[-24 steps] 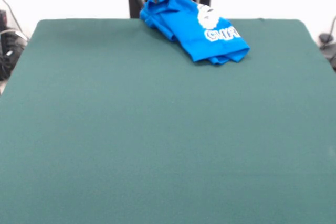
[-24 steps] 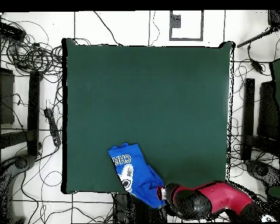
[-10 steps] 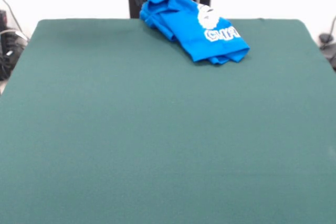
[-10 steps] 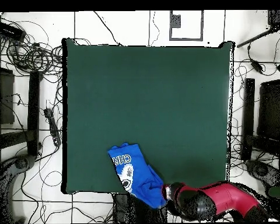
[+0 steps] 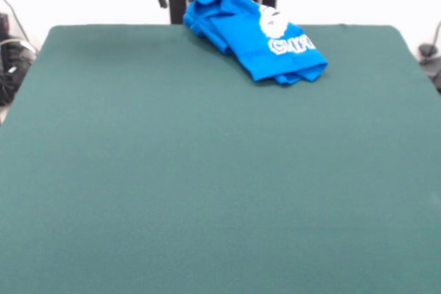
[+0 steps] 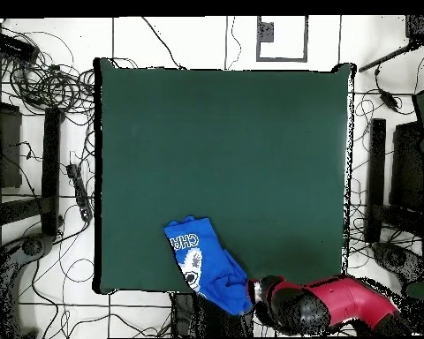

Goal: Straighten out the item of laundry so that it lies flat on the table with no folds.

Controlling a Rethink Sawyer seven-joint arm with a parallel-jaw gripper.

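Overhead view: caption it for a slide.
Crumpled blue shirt overhanging the green table's edge, red arm just beside it.

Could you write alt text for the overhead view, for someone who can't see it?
A small bright blue T-shirt with white print lies bunched and folded at the bottom edge of a large dark green table, partly hanging over it. A red and black robot arm reaches in beside the shirt from the lower right.
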